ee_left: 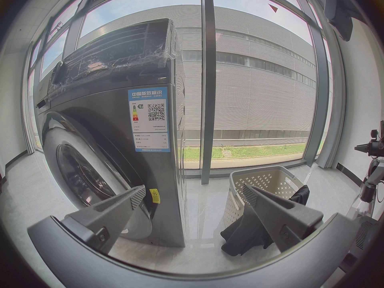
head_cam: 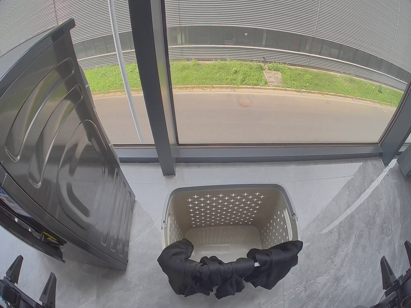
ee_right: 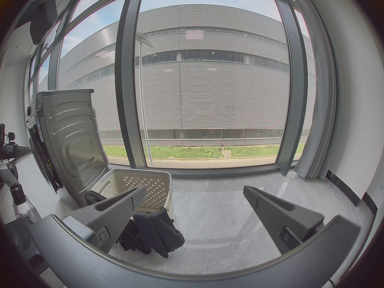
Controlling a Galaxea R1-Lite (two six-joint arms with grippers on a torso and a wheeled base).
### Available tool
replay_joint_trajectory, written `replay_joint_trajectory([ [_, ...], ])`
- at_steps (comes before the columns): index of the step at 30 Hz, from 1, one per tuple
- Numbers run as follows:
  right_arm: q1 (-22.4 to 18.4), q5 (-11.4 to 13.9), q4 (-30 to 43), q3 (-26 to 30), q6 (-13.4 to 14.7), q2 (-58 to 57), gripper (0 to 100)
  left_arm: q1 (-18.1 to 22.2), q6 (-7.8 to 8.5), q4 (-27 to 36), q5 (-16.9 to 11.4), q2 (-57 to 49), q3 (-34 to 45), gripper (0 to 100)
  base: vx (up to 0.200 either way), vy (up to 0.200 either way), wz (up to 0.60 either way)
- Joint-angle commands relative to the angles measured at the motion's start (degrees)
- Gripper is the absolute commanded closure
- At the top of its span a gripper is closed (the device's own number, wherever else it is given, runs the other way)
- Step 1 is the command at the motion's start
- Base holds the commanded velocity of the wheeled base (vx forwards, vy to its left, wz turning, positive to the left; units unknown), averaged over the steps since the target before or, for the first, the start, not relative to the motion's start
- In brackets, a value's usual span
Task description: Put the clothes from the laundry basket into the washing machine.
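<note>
You see bright daylight coming in through the big window. The floor below the window is pale and unevenly lit, with sharp-edged bright patches. The dark washing machine beside the window has a gentle shine on its side. In both wrist views the window's straight bars bend like a bowl, and the corners go black.

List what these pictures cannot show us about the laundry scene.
1. Left wrist view: the dark grey metal washing machine's drum, behind the round door's dark glass.
2. Head view: that door's glass, turned away from view.
3. Head view: the beige perforated plastic laundry basket's near floor, under draped black clothes.
</note>
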Motion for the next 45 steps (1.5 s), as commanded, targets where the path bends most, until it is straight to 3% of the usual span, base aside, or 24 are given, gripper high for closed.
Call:
replay_joint_trajectory([
  [1,0.02,0.02,-0.04,1.01,0.0,-0.5,0,0.01,0.05,-0.02,0.07,-1.04,1.01,0,0.0,-0.2,0.0],
  [8,0.02,0.02,-0.04,1.01,0.0,-0.5,0,0.01,-0.22,-0.02,-0.02,-1.04,1.01,0,0.0,-0.2,0.0],
  [23,0.02,0.02,-0.04,1.01,0.0,-0.5,0,0.01,-0.48,-0.02,-0.02,-1.04,1.01,0,0.0,0.0,0.0],
  [29,0.02,0.02,-0.04,1.01,0.0,-0.5,0,0.01,-0.39,-0.02,-0.11,-1.04,1.01,0,0.2,0.0,0.0],
  [38,0.02,-0.07,-0.04,1.01,0.0,-0.5,0,0.01,-0.39,-0.02,-0.11,-1.04,1.01,0,0.0,0.0,0.0],
  [45,0.02,0.02,-0.04,1.01,0.0,-0.5,0,0.01,-0.22,-0.02,-0.28,-1.04,1.01,0,0.143,0.0,0.0],
])
